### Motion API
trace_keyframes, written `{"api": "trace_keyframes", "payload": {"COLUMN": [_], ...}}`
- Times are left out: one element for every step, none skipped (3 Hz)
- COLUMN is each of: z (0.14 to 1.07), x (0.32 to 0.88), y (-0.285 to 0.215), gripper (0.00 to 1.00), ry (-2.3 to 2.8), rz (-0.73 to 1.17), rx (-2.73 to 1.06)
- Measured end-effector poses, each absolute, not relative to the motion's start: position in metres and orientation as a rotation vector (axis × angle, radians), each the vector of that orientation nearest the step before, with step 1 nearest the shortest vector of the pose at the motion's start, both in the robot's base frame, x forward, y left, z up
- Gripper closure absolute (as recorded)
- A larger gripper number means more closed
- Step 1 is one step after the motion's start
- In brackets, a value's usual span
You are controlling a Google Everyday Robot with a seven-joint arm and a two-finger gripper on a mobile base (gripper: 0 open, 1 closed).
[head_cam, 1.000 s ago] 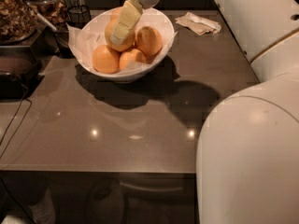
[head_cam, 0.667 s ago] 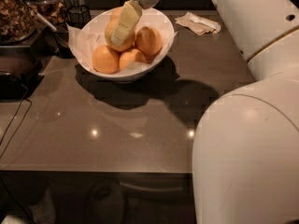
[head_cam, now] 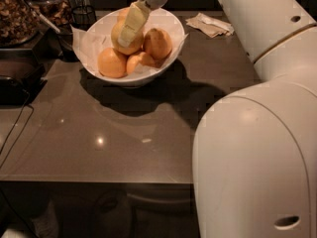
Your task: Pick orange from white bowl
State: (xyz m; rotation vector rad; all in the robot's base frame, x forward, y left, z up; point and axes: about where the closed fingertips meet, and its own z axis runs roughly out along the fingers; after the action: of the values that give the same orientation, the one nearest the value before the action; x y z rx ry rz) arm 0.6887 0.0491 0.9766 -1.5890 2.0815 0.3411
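Observation:
The white bowl, lined with white paper, stands at the back of the dark table. It holds several fruits. The orange, the largest and palest, sits at the bowl's middle, above the smaller deep-orange fruits. My gripper reaches down from the top of the view into the bowl. One finger lies across the front of the orange, and the other is hidden behind it. The gripper is open around the orange, which rests just above the other fruits.
My arm's large white housing fills the right side. A crumpled napkin lies behind the bowl on the right. Containers of dark food and a black tray stand at the left. A cable runs down the table's left edge.
The orange shows more around the finger and sits at the same height in the bowl. The bowl and other fruits have not moved.

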Motion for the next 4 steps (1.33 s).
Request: {"api": "trace_keyframes", "payload": {"z": [0.971,0.964,0.953,0.944], "x": [0.692,0.696,0.7,0.702], "y": [0.051,0.055,0.058,0.062], "gripper": [0.18,0.2,0.21,0.21], "ry": [2.106,2.128,2.151,2.17], "rz": [0.352,0.367,0.391,0.416], "rx": [-1.581,-1.575,-1.575,-1.576]}}
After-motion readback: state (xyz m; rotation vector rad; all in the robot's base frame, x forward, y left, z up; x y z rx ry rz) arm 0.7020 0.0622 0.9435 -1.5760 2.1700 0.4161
